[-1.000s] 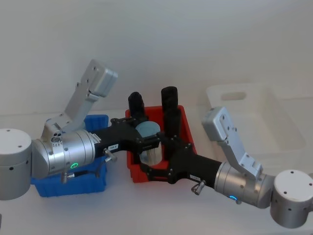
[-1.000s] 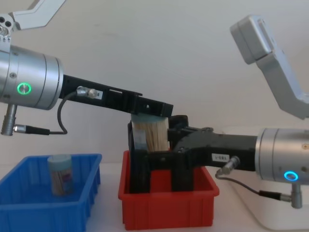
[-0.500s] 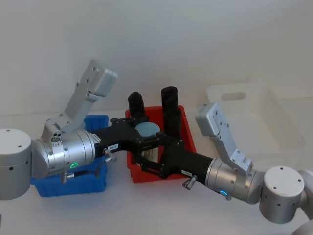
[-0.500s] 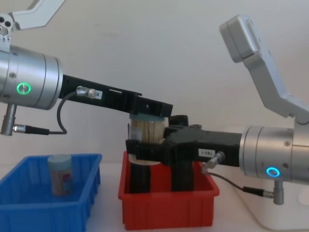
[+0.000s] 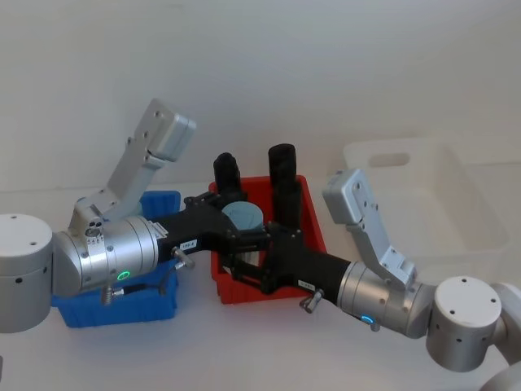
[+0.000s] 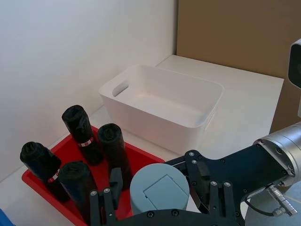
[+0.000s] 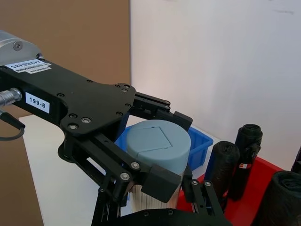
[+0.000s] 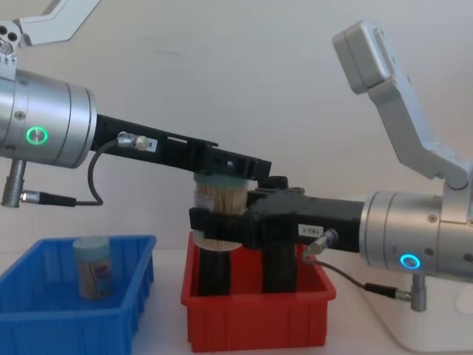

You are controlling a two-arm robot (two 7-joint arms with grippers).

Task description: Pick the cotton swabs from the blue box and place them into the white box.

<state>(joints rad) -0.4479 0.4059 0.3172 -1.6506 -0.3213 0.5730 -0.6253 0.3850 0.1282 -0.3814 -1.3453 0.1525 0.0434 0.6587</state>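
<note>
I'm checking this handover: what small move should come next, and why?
Likely the left gripper should finish letting go of the cotton swab tub now that the right gripper has clamped it: the tub hangs above the red bin, left gripper at its lid, right gripper lower down.

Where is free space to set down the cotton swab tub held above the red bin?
The white box is bare inside. The blue box has room beside its single tub. The red bin is crowded: black rolls stand in it, and the left gripper and right gripper meet above at the held tub.
</note>
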